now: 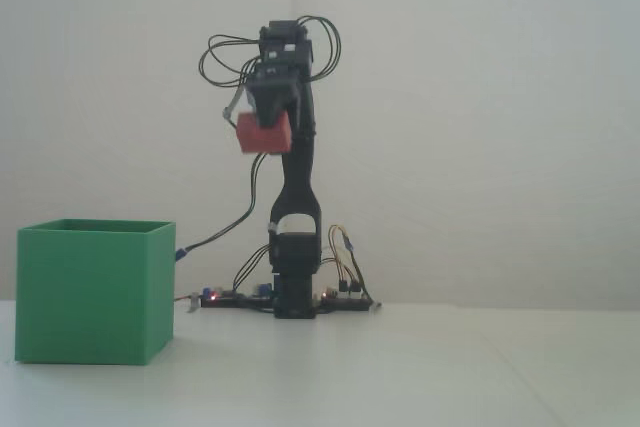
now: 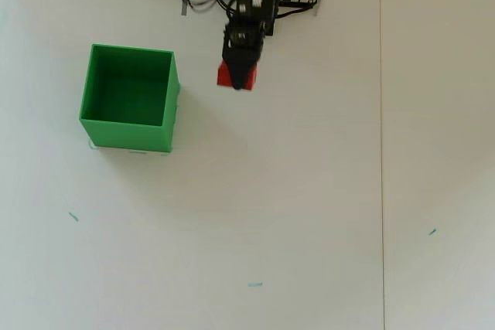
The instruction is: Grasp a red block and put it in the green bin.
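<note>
While held high above the table, the red block (image 1: 263, 133) sits clamped in the gripper (image 1: 266, 125), upper centre of the fixed view.
Block's long axis runs roughly left-right in that view, slightly tilted; in the overhead view it (image 2: 236, 77) shows near top centre under the gripper (image 2: 240, 75), right of the green bin (image 2: 124, 136). Bin stands on the white table (image 2: 309, 214), left side, well apart from the block.
</note>
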`<move>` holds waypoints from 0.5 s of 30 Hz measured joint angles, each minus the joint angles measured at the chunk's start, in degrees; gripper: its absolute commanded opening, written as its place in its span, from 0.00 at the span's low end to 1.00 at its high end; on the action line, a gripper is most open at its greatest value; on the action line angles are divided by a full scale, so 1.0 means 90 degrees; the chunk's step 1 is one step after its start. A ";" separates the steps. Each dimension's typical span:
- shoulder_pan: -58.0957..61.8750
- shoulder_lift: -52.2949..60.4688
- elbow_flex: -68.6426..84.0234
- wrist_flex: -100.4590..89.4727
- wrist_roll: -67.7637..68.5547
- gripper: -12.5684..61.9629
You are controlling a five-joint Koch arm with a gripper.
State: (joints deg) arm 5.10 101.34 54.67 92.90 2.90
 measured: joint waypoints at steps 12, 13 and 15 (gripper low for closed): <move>0.1816 0.1221 0.2324 -0.0811 -0.1152 0.22; 0.1953 0.1201 0.2363 -0.1025 -0.1240 0.22; 0.2139 0.1123 0.2451 -0.1396 -0.1357 0.22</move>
State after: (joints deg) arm 24.35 111.45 76.73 80.33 -9.32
